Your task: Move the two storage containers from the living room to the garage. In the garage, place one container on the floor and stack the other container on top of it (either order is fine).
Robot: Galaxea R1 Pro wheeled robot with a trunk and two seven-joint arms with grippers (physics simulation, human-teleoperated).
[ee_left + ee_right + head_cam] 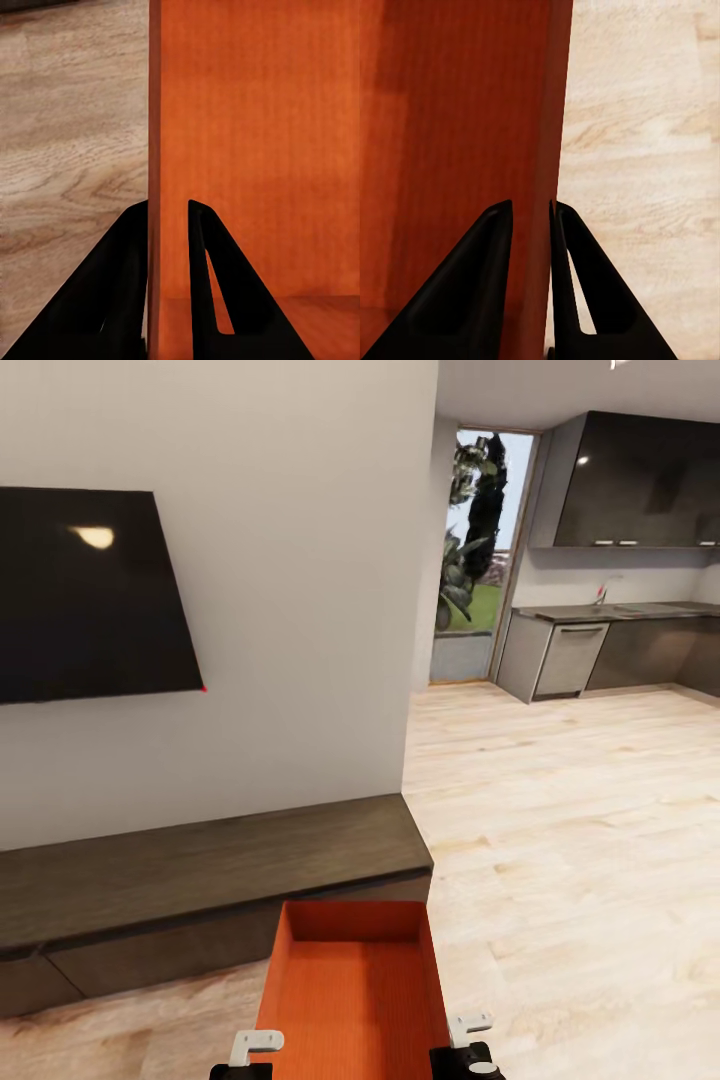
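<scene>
Container: orange-red bin [350, 990] carried open side up, just in front of the low cabinet [200, 870]
Left end effector [169, 247]: clamped on one side wall
Right end effector [531, 247]: clamped on the opposite wall, likely to keep it level

Container [350, 985] smooth, with a wood-grain finish; cabinet [200, 860] dark wood; TV [85, 595] glossy.
</scene>
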